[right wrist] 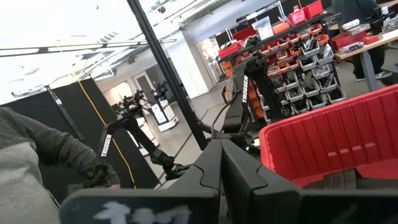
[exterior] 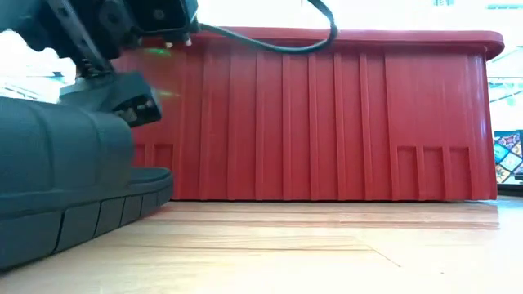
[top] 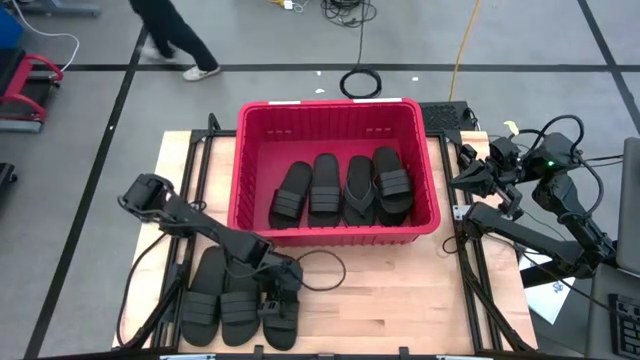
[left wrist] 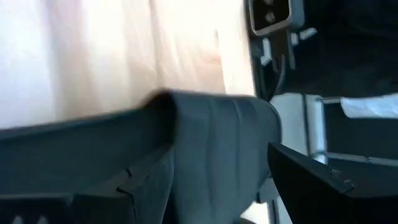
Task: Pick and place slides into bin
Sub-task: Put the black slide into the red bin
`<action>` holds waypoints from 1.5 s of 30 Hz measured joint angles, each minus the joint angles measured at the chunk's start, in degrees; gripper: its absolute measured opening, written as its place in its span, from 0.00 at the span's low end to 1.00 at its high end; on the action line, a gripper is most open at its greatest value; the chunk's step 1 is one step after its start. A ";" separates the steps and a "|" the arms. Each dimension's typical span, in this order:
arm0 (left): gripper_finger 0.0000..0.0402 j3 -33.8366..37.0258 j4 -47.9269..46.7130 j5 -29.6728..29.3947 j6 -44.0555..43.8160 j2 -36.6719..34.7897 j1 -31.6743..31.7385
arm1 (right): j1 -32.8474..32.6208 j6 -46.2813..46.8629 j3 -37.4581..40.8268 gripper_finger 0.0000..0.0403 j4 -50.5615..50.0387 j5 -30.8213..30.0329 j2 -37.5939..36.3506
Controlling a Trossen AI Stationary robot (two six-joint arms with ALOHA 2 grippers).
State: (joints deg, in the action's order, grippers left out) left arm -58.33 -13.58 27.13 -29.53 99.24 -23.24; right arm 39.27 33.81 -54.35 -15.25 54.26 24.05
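Observation:
The red bin (top: 335, 125) stands at the table's middle and holds several black slides (top: 345, 188) lying side by side on its floor. Three more slides lie flat on the table at the near left (top: 222, 308). My left gripper (top: 278, 290) is low over the rightmost of them (top: 281, 315), open, with its fingers on either side of that slide's wide ribbed strap (left wrist: 217, 162). In the low view this slide (exterior: 57, 188) rests on its sole on the table. My right gripper (top: 470, 180) waits shut beyond the bin's right side, clear of everything. My left gripper's fingers (left wrist: 311, 180) stand close on both sides of the slide's strap (left wrist: 249, 143), coming from above and across it. I cannot tell whether they touch it. The slide lies on the table.
The bin's near wall (exterior: 327, 122) rises just behind the left gripper. A black cable (top: 330, 262) loops from the left gripper through the air in front of the bin. A person (top: 170, 40) walks on the floor beyond the far edge. A sleeve (right wrist: 31, 162) shows in the right wrist view.

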 joint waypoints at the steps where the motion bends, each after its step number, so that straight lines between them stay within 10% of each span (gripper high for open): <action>1: 0.67 0.03 -0.67 -1.26 0.21 -0.83 0.34 | 0.01 -0.01 0.00 0.00 0.00 0.02 0.00; 23: 0.67 0.11 -6.89 3.86 5.10 -0.10 -1.55 | 0.01 -0.03 0.00 0.00 -0.06 1.79 0.02; 38: 0.67 0.11 6.82 6.03 -0.63 3.52 -1.53 | 0.00 -0.01 0.00 0.00 -0.04 1.61 0.02; 45: 0.45 0.11 6.38 6.21 0.57 3.56 -1.56 | 0.01 -0.14 0.00 0.00 -0.04 3.02 0.02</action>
State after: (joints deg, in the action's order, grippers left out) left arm -58.22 -7.20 33.34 -28.95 102.80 -24.80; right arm 39.27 33.67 -54.35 -15.29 57.28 24.08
